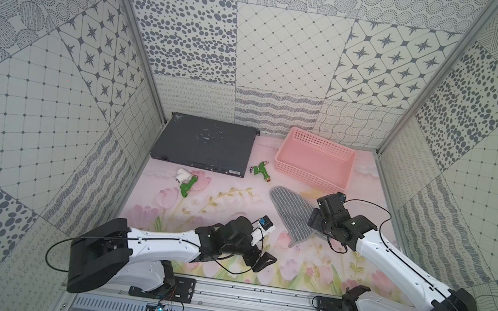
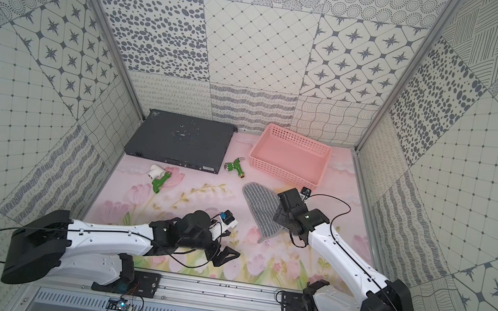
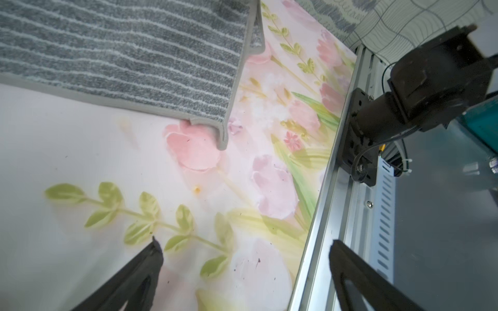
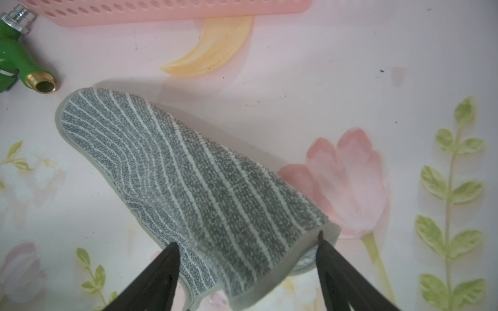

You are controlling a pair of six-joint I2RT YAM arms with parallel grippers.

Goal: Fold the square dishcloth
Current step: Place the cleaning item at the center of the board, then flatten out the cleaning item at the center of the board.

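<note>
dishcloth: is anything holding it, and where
Nothing holds it: the right gripper stands open astride one end of the dishcloth, the left gripper open and apart from it.

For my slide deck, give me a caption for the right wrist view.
Right gripper, jaws apart, over the striped gray dishcloth on the floral mat.

No writing, label or number is legible anywhere here.

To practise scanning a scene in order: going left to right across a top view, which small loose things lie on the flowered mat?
In order: white-and-green pipe fitting → green tap fitting → square dishcloth.
</note>
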